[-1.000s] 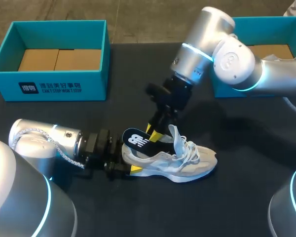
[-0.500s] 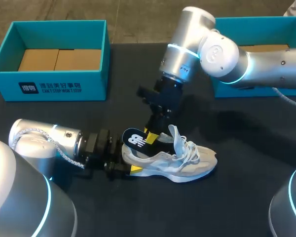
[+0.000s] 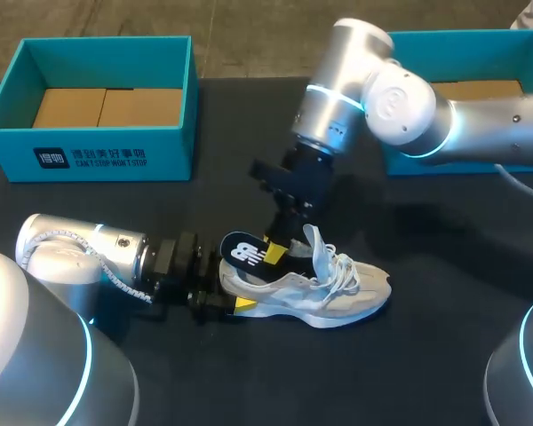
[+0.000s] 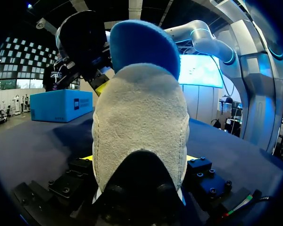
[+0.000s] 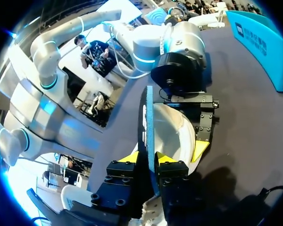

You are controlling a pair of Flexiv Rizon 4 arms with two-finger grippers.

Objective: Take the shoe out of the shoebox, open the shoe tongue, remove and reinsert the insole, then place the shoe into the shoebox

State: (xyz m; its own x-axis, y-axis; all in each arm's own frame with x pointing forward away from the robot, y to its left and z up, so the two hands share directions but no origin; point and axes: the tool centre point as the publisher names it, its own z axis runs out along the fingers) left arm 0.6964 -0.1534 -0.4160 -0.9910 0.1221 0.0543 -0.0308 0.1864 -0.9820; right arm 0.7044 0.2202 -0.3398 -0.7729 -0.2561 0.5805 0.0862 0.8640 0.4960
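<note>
A grey-white shoe (image 3: 324, 288) lies on its sole on the black table, toe to the right. Its dark blue insole (image 3: 247, 250) stands up out of the heel opening. My right gripper (image 3: 276, 248) comes down from above and is shut on the insole's edge; in the right wrist view the insole (image 5: 148, 127) runs between the yellow tips of this gripper (image 5: 147, 160). My left gripper (image 3: 231, 299) lies low on the table and is shut on the shoe's heel. That heel (image 4: 139, 122) fills the left wrist view between the left gripper's (image 4: 139, 158) fingers.
A teal shoebox (image 3: 89, 155) with a cardboard liner stands at the back left. A second teal box (image 3: 444, 37) stands at the back right, partly behind my right arm. Bare black table lies in front of and to the right of the shoe.
My right gripper's fingers have closed in on the insole, and the right wrist has shifted a little to the left. The shoe and the left arm have not moved.
</note>
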